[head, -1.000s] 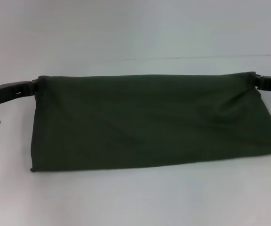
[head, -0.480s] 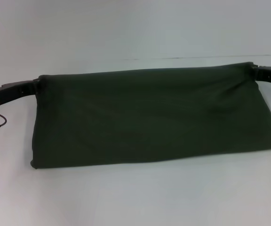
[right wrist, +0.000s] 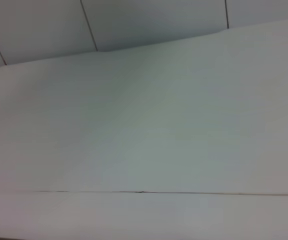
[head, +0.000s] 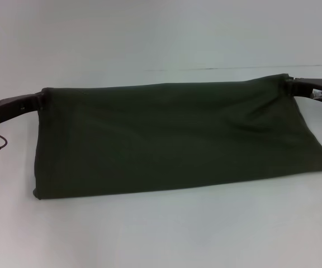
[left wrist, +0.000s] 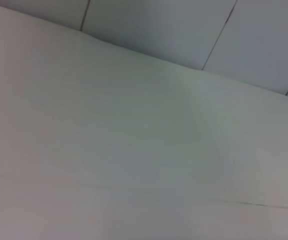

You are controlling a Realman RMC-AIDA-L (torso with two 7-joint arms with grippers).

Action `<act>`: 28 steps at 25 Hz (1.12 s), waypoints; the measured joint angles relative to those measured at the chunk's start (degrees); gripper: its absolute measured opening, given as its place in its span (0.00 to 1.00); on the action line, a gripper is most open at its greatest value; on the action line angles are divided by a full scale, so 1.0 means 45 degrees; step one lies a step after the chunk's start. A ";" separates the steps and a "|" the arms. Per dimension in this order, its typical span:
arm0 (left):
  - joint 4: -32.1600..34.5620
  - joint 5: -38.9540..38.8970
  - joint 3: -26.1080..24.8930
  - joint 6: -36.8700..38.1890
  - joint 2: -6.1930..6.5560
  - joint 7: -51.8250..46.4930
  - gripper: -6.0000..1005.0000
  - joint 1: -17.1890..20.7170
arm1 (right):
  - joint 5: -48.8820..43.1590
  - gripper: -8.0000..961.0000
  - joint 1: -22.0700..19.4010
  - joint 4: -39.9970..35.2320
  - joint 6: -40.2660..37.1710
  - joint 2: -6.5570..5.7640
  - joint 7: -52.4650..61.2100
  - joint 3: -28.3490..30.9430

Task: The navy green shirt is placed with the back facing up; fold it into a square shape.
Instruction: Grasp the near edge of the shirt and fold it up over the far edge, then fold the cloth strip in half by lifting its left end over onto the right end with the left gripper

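Shirt (head: 172, 139) up in the air at its far edge, and what a stretch it is: the dark green cloth hangs as a wide band across the white bench (head: 161, 234), its near fold resting on the bench, its far edge held taut between both arms. Left pincer (head: 42, 99) is clamped on the far left corner, right pincer (head: 288, 84) is clamped on the far right corner, each pinching cloth at the very tip. Only the plain side shows; no lettering in sight. Both wrist cameras see nothing but bare bench and the wall behind it.

By my read, we're mid-fold: the shirt is already doubled into a long strip, and the raised edge is being carried over. Next move, I'd say, calls for both arms to travel together at the same height and pace, lay that edge down square on the layer below, then let go. Any lag on one side could skew the fold.

Against a second ago, the right corner is higher and has come inward, the left corner has barely shifted, and the near edge has slid a little away and leftward across the bench. Wrinkles near the right corner remain.
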 joint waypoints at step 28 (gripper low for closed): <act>0.0392 -0.1797 -0.0038 0.0338 -0.0247 -0.0091 0.55 0.0633 | 0.1053 0.54 -0.0341 -0.0634 0.0341 0.0256 -0.0824 -0.0012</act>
